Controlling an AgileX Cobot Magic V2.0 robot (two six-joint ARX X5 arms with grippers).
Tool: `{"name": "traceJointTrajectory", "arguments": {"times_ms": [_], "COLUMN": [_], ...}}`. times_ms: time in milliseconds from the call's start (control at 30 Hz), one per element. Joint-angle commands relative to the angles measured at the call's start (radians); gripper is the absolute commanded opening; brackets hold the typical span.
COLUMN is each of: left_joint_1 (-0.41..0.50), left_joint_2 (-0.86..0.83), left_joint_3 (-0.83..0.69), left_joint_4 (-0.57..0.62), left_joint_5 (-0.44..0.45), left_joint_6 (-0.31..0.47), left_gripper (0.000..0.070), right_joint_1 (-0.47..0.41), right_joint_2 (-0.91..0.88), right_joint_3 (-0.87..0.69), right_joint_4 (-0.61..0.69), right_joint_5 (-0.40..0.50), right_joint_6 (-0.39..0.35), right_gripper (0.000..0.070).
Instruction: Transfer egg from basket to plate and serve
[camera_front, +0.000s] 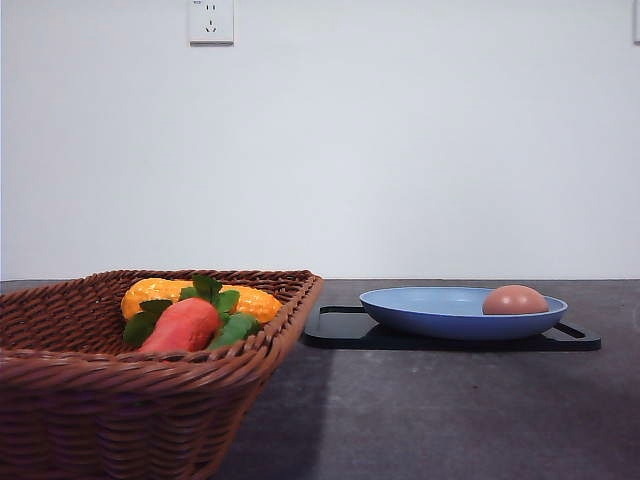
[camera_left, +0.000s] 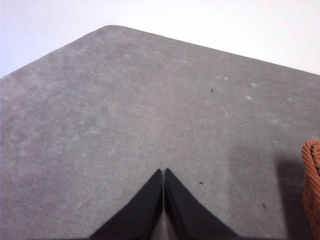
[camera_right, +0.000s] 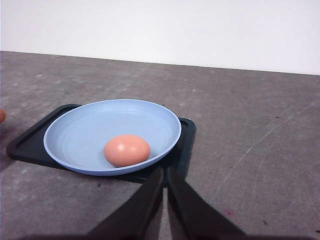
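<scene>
- Fingers of the left arm (camera_left: 163, 200) are pressed together with nothing between them, at the bottom centre of the left wrist view, over bare grey surface (camera_left: 125, 115); a corner of the basket (camera_left: 312, 190) shows at the right edge of that frame.
- Fingers of the right arm (camera_right: 165, 200) are likewise closed and empty, at the bottom centre of the right wrist view, just in front of the plate's near rim.
- At the lower left of the front view, the basket (camera_front: 60, 400) holds an orange-red carrot (camera_front: 185, 325) with green leaves and a yellow corn cob (camera_front: 150, 292) behind it.
- Right of centre in the front view, the light-blue plate (camera_front: 430, 312) stands on a flat black tray (camera_front: 340, 328), apart from the basket.
- Resting inside the plate, toward its right side in the front view, is the egg (camera_front: 515, 300).
- High on the white wall, left of centre, is a socket (camera_front: 211, 21).
</scene>
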Motion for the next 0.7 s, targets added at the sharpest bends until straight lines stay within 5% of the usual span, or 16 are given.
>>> {"name": "traceJointTrajectory", "arguments": {"times_ms": [0, 667], "left_joint_1": [0.002, 0.002], "left_joint_2": [-0.001, -0.001], "left_joint_3": [-0.023, -0.023], "left_joint_4": [-0.016, -0.016], "left_joint_5": [-0.004, -0.004], "left_joint_6": [-0.008, -0.008], "left_gripper": [0.0, 0.0], "right_joint_1": [0.001, 0.001], "right_joint_2": [-0.001, -0.001], "right_joint_3": [-0.006, -0.006], "right_joint_4": [0.011, 0.011], "right_joint_5": [0.0, 0.0], "right_joint_6": [0.01, 0.01], "right_gripper": [0.0, 0.0]}}
